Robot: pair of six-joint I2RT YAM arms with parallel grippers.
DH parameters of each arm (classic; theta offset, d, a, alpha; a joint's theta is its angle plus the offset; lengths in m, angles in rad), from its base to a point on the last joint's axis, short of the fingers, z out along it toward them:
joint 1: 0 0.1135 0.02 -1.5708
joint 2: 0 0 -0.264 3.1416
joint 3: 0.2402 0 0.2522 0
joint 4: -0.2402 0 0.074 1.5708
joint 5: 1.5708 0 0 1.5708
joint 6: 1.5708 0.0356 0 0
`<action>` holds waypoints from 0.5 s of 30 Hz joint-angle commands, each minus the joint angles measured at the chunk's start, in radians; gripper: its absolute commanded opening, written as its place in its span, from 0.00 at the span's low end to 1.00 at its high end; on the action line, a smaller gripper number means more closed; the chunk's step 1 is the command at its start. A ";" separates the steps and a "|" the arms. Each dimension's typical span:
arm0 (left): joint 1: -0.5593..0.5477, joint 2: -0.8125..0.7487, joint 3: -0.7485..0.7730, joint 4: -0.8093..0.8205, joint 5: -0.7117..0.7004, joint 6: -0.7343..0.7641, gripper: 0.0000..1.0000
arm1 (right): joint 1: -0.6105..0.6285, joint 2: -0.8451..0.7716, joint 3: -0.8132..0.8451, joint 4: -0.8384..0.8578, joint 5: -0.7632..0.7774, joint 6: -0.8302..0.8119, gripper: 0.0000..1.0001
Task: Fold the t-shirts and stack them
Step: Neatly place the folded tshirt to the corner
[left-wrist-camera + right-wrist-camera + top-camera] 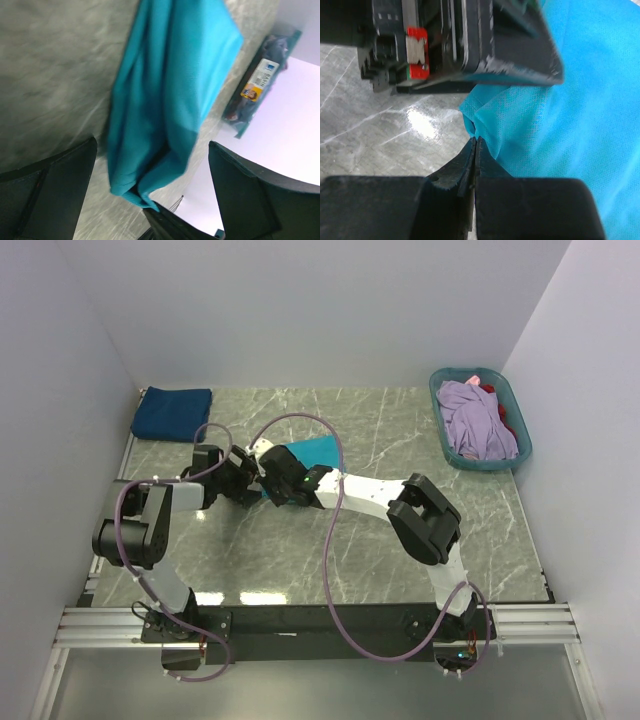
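Here the teal t-shirt [312, 452] lies on the marble table [400, 560], well apart from the laundry basket [437, 410] and nearer the arms than the basket is. It is a long, narrow bundle of folded cloth. From the left wrist, its long axis runs from the gripper fingers out towards the basket, and the far end is broad and square while the near end is bunched and narrow.

The right gripper [476, 142] has its fingers pressed tight together, pinching the teal t-shirt's [580, 125] near corner, where a crease of cloth runs in between the tips. The left gripper [152, 145] is spread wide, one finger on either side of the shirt's [170, 90] narrow end, and neither touches the cloth. From above, the two grippers meet nose to nose over that end, the left [250, 478] just beside the right [268, 483].

Inside the basket a lavender t-shirt [478, 422] is heaped on top of a red one [497, 400]. A navy t-shirt [172, 412] lies folded flat at the table's far edge, at the corner opposite the basket.
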 commanded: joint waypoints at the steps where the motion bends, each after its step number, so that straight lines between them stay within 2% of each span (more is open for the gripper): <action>1: -0.009 -0.003 -0.004 -0.035 -0.032 0.022 0.99 | -0.012 -0.065 -0.019 0.037 -0.005 0.019 0.00; 9: -0.033 0.047 0.019 -0.040 -0.057 0.039 0.99 | -0.014 -0.074 -0.019 0.044 -0.015 0.022 0.00; 13: -0.038 0.073 -0.007 -0.003 -0.053 0.022 0.93 | -0.015 -0.078 -0.021 0.044 -0.018 0.026 0.00; 15: -0.038 0.084 -0.026 0.014 -0.056 0.019 0.86 | -0.016 -0.081 -0.021 0.045 -0.023 0.029 0.00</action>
